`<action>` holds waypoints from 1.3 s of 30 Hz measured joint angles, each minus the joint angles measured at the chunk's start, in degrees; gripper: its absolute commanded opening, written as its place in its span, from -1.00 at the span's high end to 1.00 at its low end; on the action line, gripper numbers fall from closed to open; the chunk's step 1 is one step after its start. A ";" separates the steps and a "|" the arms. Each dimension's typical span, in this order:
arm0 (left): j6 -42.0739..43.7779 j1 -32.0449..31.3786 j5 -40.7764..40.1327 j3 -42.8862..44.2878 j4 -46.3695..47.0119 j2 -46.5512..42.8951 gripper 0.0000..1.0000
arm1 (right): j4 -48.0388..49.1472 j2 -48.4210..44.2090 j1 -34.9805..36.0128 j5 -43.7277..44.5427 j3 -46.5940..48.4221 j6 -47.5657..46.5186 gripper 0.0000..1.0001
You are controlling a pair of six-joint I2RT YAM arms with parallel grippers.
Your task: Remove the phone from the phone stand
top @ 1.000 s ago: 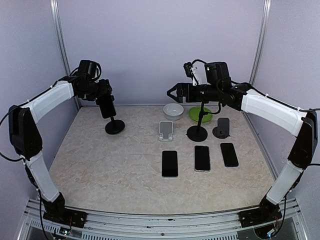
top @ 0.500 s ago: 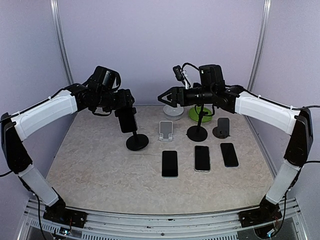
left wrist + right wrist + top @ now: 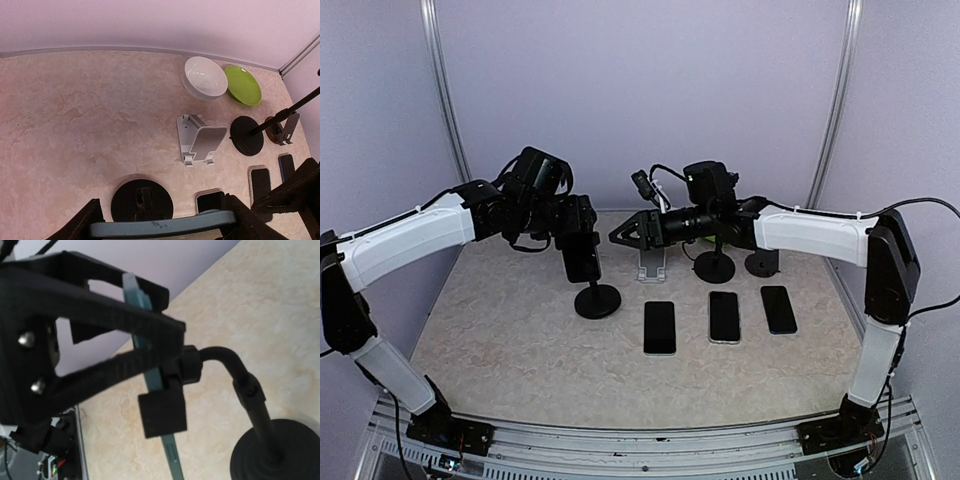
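Note:
The phone (image 3: 584,263) is dark with a blue-grey edge and sits in the clamp of a black gooseneck phone stand (image 3: 597,300), left of the table's middle. My left gripper (image 3: 576,219) is shut on the phone. In the left wrist view the phone's edge (image 3: 165,223) lies between my fingers, above the stand's round base (image 3: 141,202). My right gripper (image 3: 618,234) is open, just right of the phone and pointing at it. The right wrist view shows the phone edge-on (image 3: 169,452), the stand's clamp (image 3: 162,414) and its neck (image 3: 250,395).
Three phones lie flat in a row (image 3: 660,327) (image 3: 724,316) (image 3: 779,309). A white stand (image 3: 653,262) and two black stands (image 3: 715,266) (image 3: 761,263) are behind them. A white bowl (image 3: 205,76) and a green plate (image 3: 242,85) are at the back.
My left arm has carried the phone and its stand from the back left towards the middle. My right gripper has moved left and down, close to the phone.

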 measured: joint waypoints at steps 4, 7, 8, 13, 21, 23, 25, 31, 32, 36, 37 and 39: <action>0.07 0.02 -0.28 -1.77 0.39 -1.16 0.49 | 2.69 2.49 0.26 -2.34 0.26 1.46 -0.30; 0.17 0.02 -0.31 -3.15 1.05 -2.34 0.49 | 3.63 4.31 0.70 -3.78 0.59 2.29 -0.32; 0.20 0.02 -0.31 -3.74 1.29 -2.73 0.50 | 3.74 4.87 0.94 -4.22 0.79 2.49 -0.32; 0.31 0.00 -0.22 -5.07 2.29 -3.61 0.51 | 5.22 6.88 2.19 -5.66 2.16 2.99 -0.29; 0.90 -0.31 0.02 -5.95 3.87 -3.82 0.53 | 5.22 8.87 2.95 -6.32 6.40 2.89 -0.14; 1.11 -0.37 0.20 -6.23 4.17 -3.96 0.54 | 5.14 9.22 2.95 -6.36 7.39 2.78 -0.10; 1.22 -0.42 0.46 -6.36 4.28 -4.09 0.54 | 5.05 9.64 2.95 -6.34 8.07 2.67 -0.05; 1.55 -0.81 1.16 -6.60 5.11 -4.17 0.56 | 4.35 10.93 2.99 -6.19 9.01 2.62 0.13; 1.57 -0.85 1.20 -6.71 5.31 -4.17 0.56 | 4.13 11.15 2.99 -6.16 9.11 2.51 0.19; 1.57 -1.07 1.20 -7.04 5.64 -4.17 0.58 | 3.43 11.63 2.99 -5.99 9.53 2.27 0.50; 1.64 -1.11 1.03 -7.04 5.62 -4.17 0.58 | 3.30 11.63 2.99 -5.95 9.55 2.32 0.57; 1.75 -1.11 0.59 -7.04 5.64 -4.20 0.59 | 3.19 11.63 2.99 -5.46 9.75 1.90 0.69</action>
